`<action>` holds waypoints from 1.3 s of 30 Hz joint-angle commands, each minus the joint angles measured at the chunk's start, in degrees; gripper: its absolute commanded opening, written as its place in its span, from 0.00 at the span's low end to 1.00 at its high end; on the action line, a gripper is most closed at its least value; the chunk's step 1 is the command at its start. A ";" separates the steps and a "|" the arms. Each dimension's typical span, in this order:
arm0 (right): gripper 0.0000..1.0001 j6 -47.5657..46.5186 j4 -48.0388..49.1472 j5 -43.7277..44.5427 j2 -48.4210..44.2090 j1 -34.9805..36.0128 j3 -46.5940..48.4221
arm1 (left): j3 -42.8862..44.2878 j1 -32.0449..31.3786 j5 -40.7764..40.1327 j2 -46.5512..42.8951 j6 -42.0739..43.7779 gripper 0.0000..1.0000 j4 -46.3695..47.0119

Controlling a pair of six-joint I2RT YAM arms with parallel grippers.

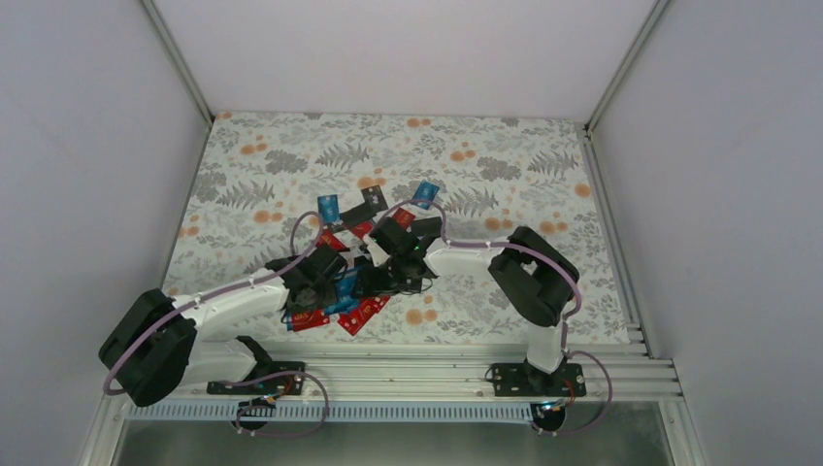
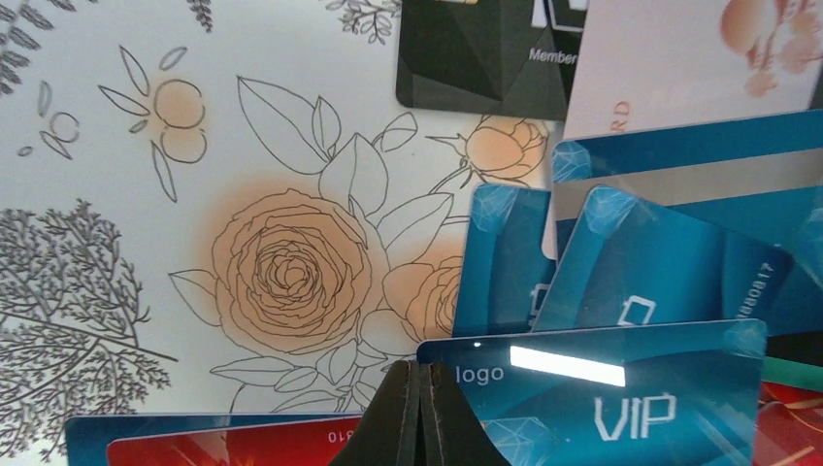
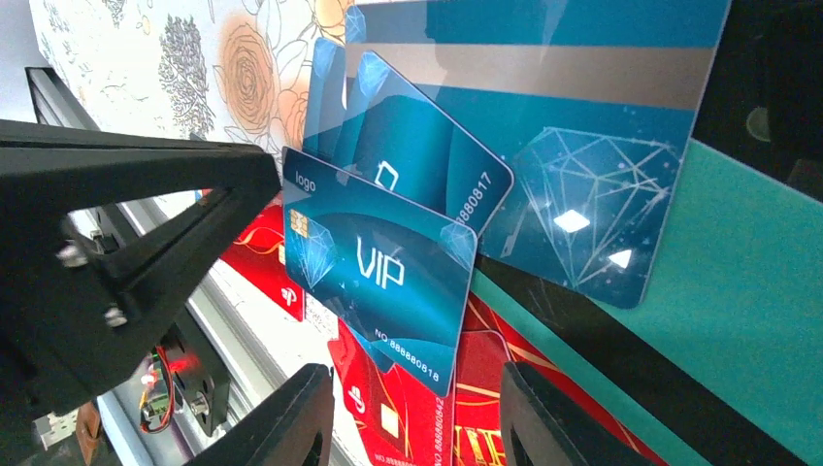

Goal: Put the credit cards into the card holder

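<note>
The left hand (image 2: 419,388) is clenched, its tip at the corner of a blue VIP card (image 2: 621,403) in the pile of credit cards (image 1: 361,313) on the near middle of the counter (image 1: 524,155). The right hand (image 3: 412,398) is released, grasping nothing, over the pile. The card holder (image 3: 747,311) lies beside it, partly under blue cards.

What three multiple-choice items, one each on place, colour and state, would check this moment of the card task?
1. The black card lies: A flat on the floral cloth; B lifted in the air; C standing on edge.
2. The VIP card is: A red; B blue; C black.
3. The left pincer is: A wide open; B shut on the VIP card; C out of view.
Key: A, it rests on the cloth; B, blue face, white letters; B, its fingers meet at the card's corner.
</note>
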 commanded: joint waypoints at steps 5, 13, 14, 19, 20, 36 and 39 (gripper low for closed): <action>0.45 -1.47 -1.42 0.72 2.10 0.32 1.79 | -2.71 -0.34 0.26 4.91 -1.20 0.02 4.15; 0.48 -1.54 -1.91 -0.46 3.42 0.76 3.05 | -3.88 -0.38 0.12 6.76 -1.70 0.02 5.05; 0.49 -1.30 -1.87 -0.63 3.56 0.77 3.06 | -4.10 -0.38 0.23 6.86 -1.77 0.02 5.19; 0.53 0.77 -1.15 -1.52 4.02 0.78 2.21 | -5.05 -0.37 1.21 7.34 -1.79 0.02 6.48; 0.53 1.35 -0.87 -1.76 4.16 0.72 1.93 | -5.27 -0.38 1.38 7.31 -1.83 0.02 6.80; 0.39 11.29 9.51 -3.92 2.95 -1.36 -4.51 | -7.61 -0.47 2.76 5.11 -2.36 0.02 8.15; 0.34 13.35 12.58 -4.76 3.06 -1.45 -6.00 | -7.72 -0.56 3.22 5.13 -2.41 0.02 8.61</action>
